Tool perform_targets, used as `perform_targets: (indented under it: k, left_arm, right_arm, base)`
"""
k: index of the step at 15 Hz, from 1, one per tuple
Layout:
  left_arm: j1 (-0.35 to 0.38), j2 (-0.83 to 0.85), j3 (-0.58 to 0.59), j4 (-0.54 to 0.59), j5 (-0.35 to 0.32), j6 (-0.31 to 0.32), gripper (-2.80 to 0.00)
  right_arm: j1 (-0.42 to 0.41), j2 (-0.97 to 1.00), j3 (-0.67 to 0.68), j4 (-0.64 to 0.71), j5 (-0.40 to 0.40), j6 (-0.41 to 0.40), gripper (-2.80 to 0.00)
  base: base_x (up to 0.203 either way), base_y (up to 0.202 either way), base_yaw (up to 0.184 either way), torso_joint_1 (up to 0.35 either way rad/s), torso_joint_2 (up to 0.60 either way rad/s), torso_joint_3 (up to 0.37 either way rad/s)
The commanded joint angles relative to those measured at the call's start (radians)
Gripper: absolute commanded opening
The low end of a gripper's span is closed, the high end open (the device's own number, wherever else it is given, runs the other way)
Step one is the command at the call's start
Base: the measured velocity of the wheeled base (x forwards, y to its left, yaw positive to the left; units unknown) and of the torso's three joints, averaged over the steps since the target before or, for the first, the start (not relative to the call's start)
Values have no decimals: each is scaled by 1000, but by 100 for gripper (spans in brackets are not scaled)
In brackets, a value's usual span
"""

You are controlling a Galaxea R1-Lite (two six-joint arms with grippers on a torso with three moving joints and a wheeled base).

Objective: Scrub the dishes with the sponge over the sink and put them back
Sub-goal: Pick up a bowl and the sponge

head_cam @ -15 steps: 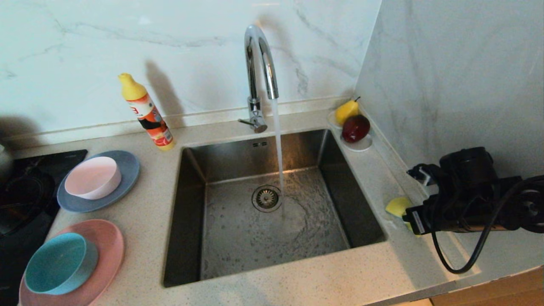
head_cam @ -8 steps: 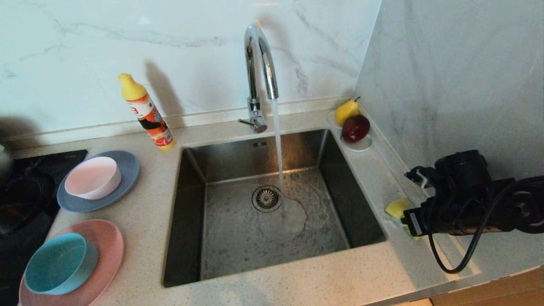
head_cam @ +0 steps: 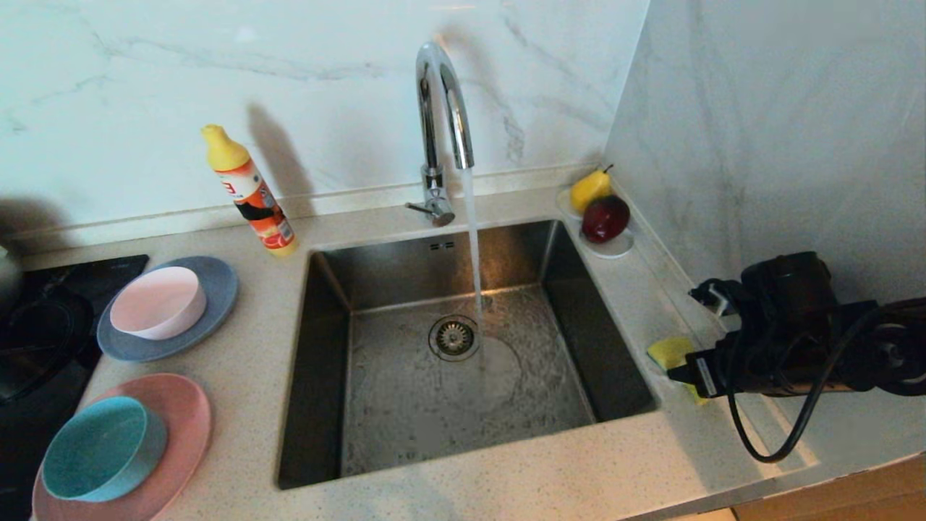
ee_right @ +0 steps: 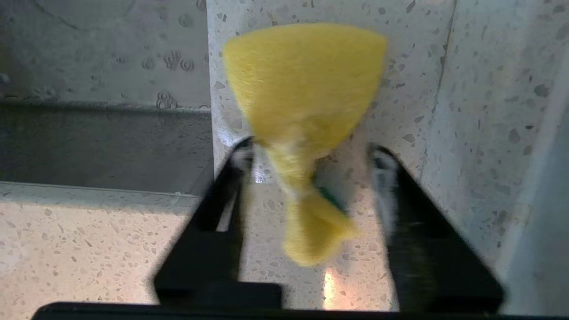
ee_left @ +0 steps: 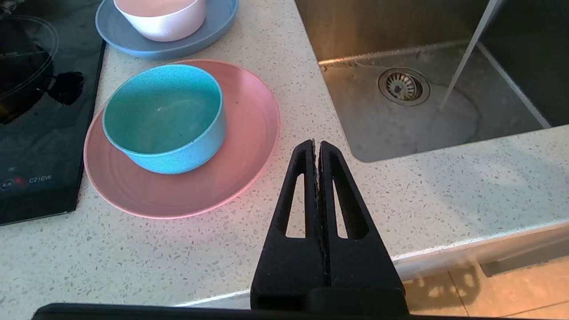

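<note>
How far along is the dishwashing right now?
Done: the tap is running into the sink. In hand: the right claw stands open around the pinched sponge on the counter right of the sink. Left: the teal bowl sits on the pink plate and the pale bowl on the blue-grey plate, all on the counter. The left claw is shut, parked near them.

Black arm (head_cam: 810, 340) with looping cable (head_cam: 767, 427), slotted black fingers (ee_left: 342, 209)
</note>
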Motion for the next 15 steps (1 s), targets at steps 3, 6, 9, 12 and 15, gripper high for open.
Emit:
perform_targets:
  k: [3,6,9,12,15]
  left_arm:
    - [0,1,18,-1,-1,1,-280]
    - [0,1,18,-1,-1,1,-280]
    - [0,1,18,-1,-1,1,-280]
    - [0,1,18,-1,-1,1,-280]
    - [0,1,18,-1,-1,1,-280]
  right_arm:
    - [0,-9,6,-1,1,1,0]
    - [0,-7,6,-1,-6,1,0]
    - [0,-6,3,-1,-31,2,0]
    - [0,-6,-2,-1,-33,4,0]
    - [0,-4,-3,-3,-33,14,0]
  base:
    - [0,0,0,0,0,0]
    - [0,0,0,0,0,0]
    - [0,0,0,0,0,0]
    - [0,0,0,0,0,0]
    - [0,0,0,0,0,0]
